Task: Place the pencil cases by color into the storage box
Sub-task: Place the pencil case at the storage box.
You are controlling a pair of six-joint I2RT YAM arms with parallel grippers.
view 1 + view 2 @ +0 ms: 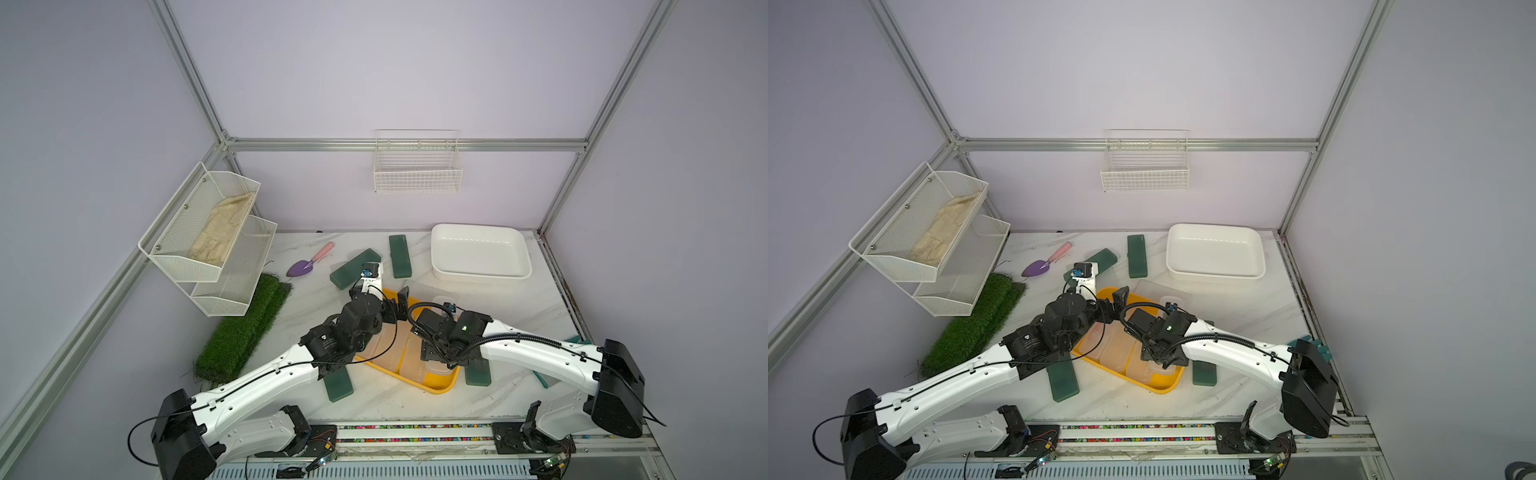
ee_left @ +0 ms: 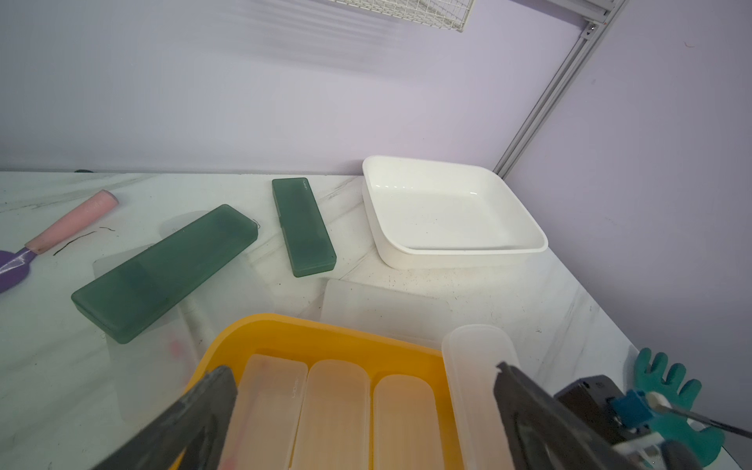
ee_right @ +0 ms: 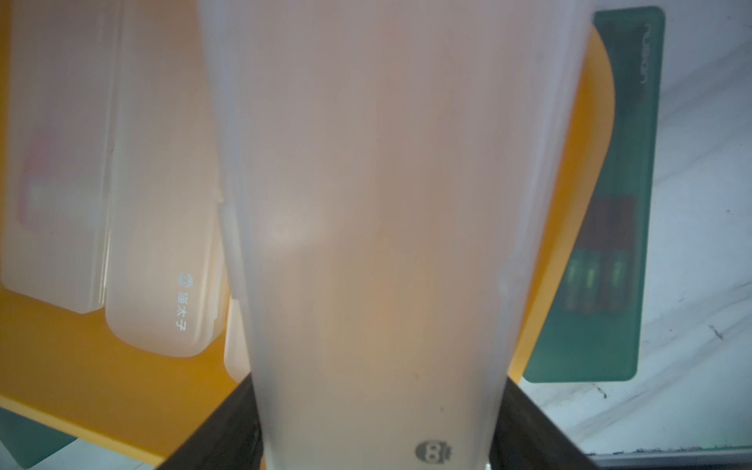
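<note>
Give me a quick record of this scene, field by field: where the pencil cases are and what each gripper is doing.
yellow tray: three frosted cases side by side inside
right gripper: shut on fourth frosted case, above the tray
left gripper: open, empty, over the tray
green cases: four, on the table outside the tray

Both arms reach inward over the yellow box (image 1: 436,388). The left tool (image 1: 397,307) hovers above its far end, jaws spread wide and empty. The right tool (image 3: 376,411), above its near end, clamps a frosted case (image 3: 386,183).
</note>
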